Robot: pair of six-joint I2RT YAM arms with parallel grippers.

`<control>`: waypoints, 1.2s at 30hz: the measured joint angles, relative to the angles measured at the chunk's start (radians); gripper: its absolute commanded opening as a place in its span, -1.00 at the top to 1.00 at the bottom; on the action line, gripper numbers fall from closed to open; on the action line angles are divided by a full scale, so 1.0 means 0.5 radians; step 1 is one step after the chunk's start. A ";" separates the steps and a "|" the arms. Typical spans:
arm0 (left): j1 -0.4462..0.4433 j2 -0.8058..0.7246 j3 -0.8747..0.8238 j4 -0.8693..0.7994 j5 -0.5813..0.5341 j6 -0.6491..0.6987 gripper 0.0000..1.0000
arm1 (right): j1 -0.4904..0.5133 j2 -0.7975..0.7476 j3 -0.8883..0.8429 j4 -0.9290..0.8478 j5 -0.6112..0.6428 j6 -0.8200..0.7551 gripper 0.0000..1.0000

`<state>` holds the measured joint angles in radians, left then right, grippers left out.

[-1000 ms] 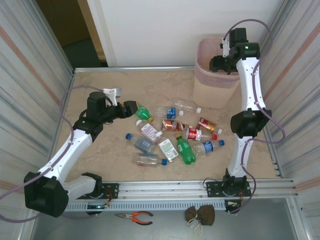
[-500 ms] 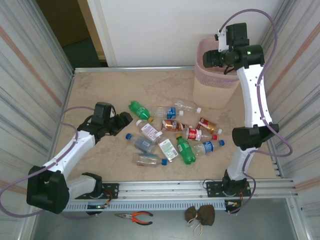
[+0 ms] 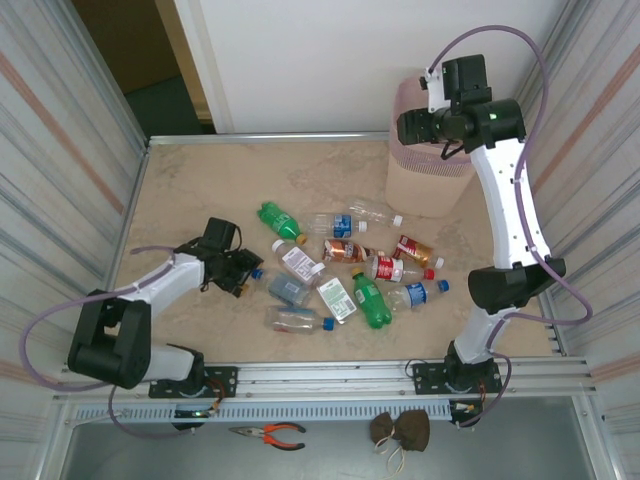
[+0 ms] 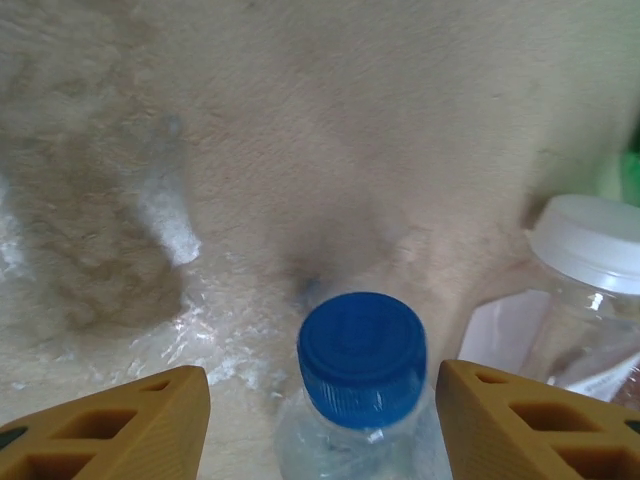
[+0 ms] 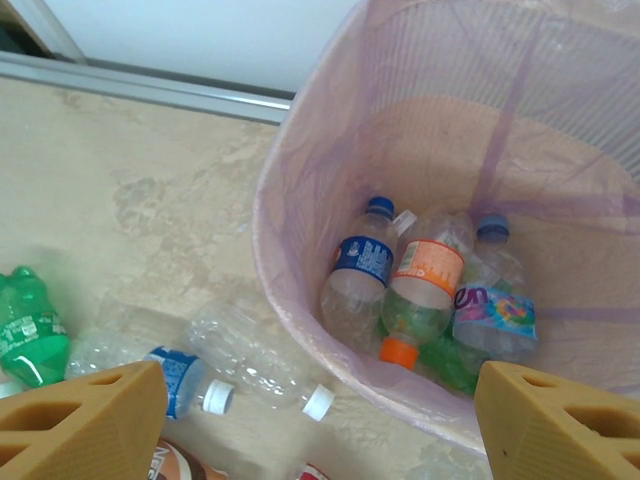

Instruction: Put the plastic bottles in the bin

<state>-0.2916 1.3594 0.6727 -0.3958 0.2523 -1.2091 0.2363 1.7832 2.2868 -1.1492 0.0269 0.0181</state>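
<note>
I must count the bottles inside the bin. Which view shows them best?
The right wrist view: it looks down into the bin, onto the bottles inside. In the top external view the right arm covers most of the bin's opening.

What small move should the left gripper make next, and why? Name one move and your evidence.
Probably close the left gripper on the blue-capped bottle: the left wrist view shows its cap and neck sitting between the open fingers, with nothing held yet.

Top cam: high, behind the bases, bin [image 3: 422, 188] far right. Right wrist: close above bin, looking in; both share it. Left wrist: tabletop close-up well left of bin, heading unclear.
</note>
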 measured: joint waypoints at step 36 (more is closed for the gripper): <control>0.022 0.136 0.000 0.226 0.061 -0.156 0.39 | 0.051 -0.156 -0.146 0.002 0.056 -0.002 -0.55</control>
<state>-0.2806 1.4273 0.6727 -0.2829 0.2829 -1.2873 0.2619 1.7050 2.2135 -1.1481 0.0547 0.0174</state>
